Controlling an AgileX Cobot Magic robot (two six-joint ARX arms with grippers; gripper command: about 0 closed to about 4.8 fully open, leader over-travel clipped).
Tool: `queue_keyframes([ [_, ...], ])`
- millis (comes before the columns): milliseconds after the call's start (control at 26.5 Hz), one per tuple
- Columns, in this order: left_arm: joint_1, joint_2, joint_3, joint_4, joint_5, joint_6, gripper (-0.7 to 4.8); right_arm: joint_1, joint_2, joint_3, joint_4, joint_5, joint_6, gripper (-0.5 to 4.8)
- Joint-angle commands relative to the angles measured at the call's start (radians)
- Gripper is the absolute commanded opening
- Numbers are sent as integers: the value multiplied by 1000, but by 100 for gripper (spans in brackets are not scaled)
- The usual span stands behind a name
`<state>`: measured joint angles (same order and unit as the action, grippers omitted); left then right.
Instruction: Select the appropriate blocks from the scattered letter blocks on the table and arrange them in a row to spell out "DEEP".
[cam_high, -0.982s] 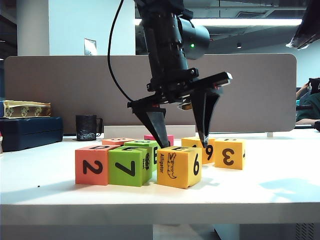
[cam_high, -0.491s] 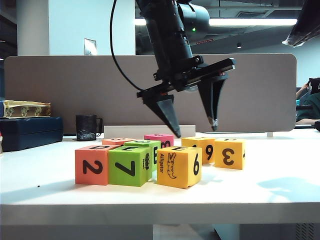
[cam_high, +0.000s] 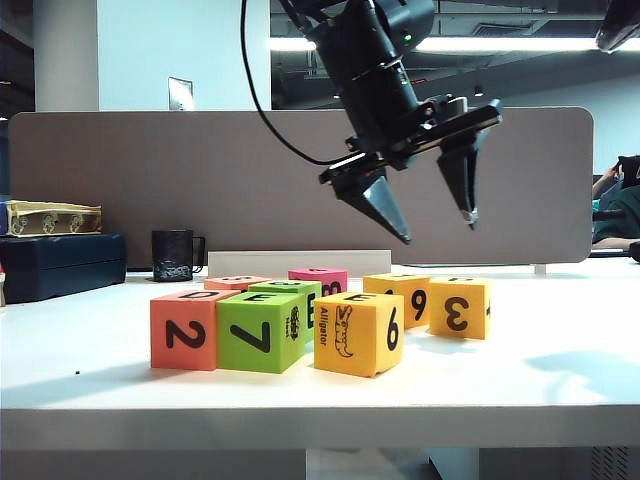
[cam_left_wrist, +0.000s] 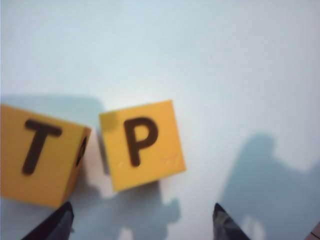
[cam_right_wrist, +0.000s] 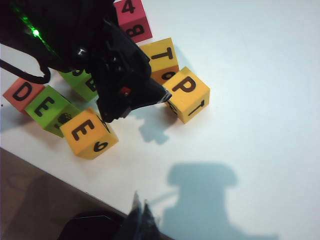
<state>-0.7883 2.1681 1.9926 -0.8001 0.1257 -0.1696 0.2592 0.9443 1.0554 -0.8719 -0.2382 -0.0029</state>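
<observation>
The amber P block (cam_left_wrist: 141, 144) sits flat on the bench (cam_high: 560, 380), P face up. Left gripper (cam_high: 437, 228) hovers above, jaws apart, empty; right gripper's (cam_right_wrist: 141, 217) state is unclear.

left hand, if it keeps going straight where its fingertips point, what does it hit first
Probably the amber P block, which lies ahead between the open left hand's fingertips; depth is unclear, so it might land on the table beside it.

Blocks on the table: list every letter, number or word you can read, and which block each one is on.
"2" and "D": red-orange block.
"7" and "E": lime-green block.
"Alligator", "6" and "E": yellow block.
"3" and "P": amber block.
"T": second amber block; its side digit reads 6 or 9.
"4" and "B": pink block.
Too small: print on the rear green block and the black mug.
</observation>
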Motion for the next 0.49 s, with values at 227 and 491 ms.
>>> queue_keyframes([
  [227, -18, 74, 5, 51, -7, 5, 349, 0, -3, 10, -18, 16, -6, -5],
  [491, -22, 106, 5, 103, -18, 5, 349, 0, -3, 10, -18, 16, -6, -6],
])
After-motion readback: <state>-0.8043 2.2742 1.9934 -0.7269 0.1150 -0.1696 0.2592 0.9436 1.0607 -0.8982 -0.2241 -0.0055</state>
